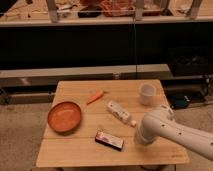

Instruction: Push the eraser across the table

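Note:
The eraser (109,139) is a small flat dark block with a white-and-pinkish label. It lies near the front edge of the light-wood slatted table (75,152), slightly angled. My gripper (141,138) is at the end of the white arm that reaches in from the right. It sits low over the table just right of the eraser, with a small gap between them. The arm's bulky white link covers most of it.
An orange bowl (64,116) stands at the table's left. A carrot (95,96) lies behind it at centre. A white bottle-like tube (120,113) lies just behind the eraser and gripper. A white cup (146,93) stands at the back right. Dark shelving runs behind the table.

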You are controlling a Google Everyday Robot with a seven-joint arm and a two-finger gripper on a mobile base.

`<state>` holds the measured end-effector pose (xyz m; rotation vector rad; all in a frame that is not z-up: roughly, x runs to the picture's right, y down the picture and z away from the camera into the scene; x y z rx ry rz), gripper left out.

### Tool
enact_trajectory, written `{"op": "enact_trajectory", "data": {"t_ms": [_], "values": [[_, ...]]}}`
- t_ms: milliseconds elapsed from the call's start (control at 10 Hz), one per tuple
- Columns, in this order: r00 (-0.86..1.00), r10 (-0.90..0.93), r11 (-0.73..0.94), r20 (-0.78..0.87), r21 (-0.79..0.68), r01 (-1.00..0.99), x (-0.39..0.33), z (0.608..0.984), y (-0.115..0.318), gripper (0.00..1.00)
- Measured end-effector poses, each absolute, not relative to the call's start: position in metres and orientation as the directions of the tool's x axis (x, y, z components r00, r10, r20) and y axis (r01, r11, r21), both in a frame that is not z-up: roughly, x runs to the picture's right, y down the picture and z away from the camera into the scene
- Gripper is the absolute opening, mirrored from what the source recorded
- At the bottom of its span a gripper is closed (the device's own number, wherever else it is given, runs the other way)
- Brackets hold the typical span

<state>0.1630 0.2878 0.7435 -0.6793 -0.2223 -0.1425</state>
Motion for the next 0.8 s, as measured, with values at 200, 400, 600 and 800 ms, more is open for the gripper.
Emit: {"op": "enact_trajectory", "data": {"t_ms": [200,400,600,800], "values": [[0.967,-0.051,0.767,0.25,-0.61,0.198,0.163,0.749,0.29,0.0],[0.967,-0.046,0.763,0.252,-0.615,0.197,0.16,0.753,0.29,0.0],[0.965,-0.046,0.756,0.258,-0.622,0.202,0.152,0.759,0.293,0.0],[0.964,-0.045,0.749,0.263,-0.63,0.207,0.145,0.766,0.297,0.0]]}}
